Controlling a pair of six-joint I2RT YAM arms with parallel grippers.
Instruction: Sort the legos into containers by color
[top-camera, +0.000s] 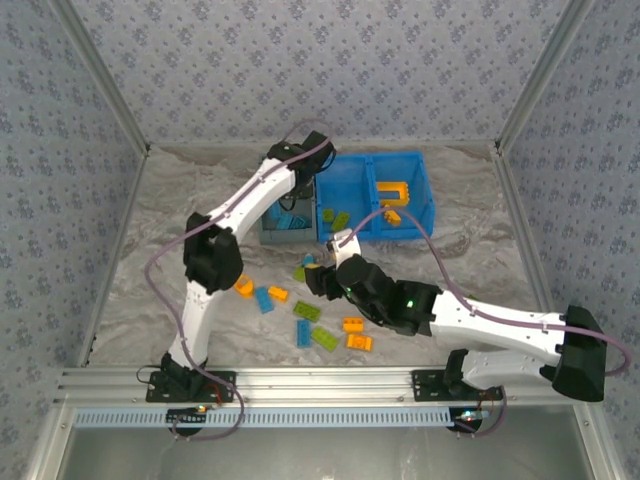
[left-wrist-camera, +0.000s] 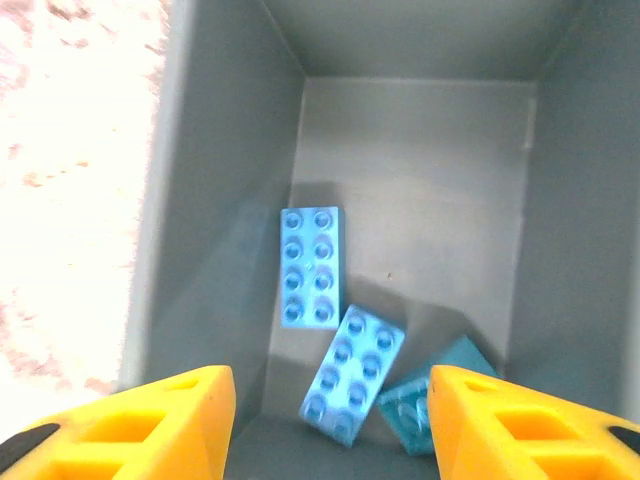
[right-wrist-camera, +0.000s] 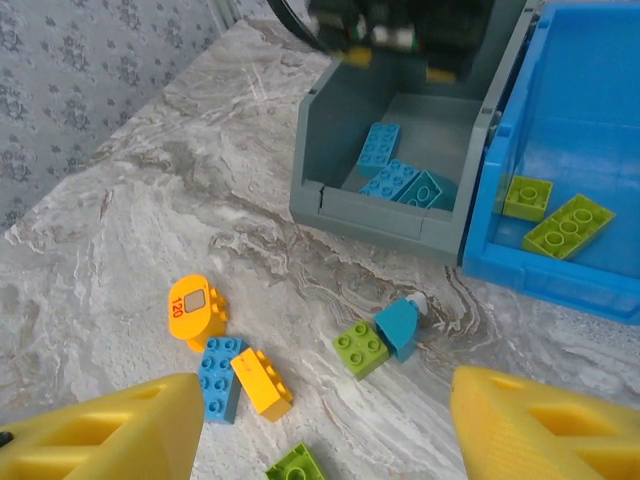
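My left gripper (top-camera: 291, 203) (left-wrist-camera: 330, 400) hangs open over the grey-blue bin (top-camera: 268, 238) (left-wrist-camera: 210, 200), with nothing between its yellow fingers (left-wrist-camera: 180, 415). Three blue legos lie on the bin floor below: one flat (left-wrist-camera: 310, 267), one tilted (left-wrist-camera: 352, 372), one teal (left-wrist-camera: 420, 405). My right gripper (top-camera: 318, 272) (right-wrist-camera: 325, 420) stands open above the table, over a small green lego (right-wrist-camera: 361, 348) that touches a blue curved lego (right-wrist-camera: 400, 327). The bright blue bin (top-camera: 400, 160) (right-wrist-camera: 570, 120) holds green legos (right-wrist-camera: 567, 224) in its left compartment and an orange frame piece (top-camera: 393, 192) in its right.
Loose legos lie on the marble table: an orange round piece (right-wrist-camera: 195, 310), a blue brick (right-wrist-camera: 217, 377), an orange brick (right-wrist-camera: 262, 383), a green one (right-wrist-camera: 297, 465). Several more, green (top-camera: 307, 310), blue (top-camera: 303, 333) and orange (top-camera: 353, 324), lie nearer the arm bases.
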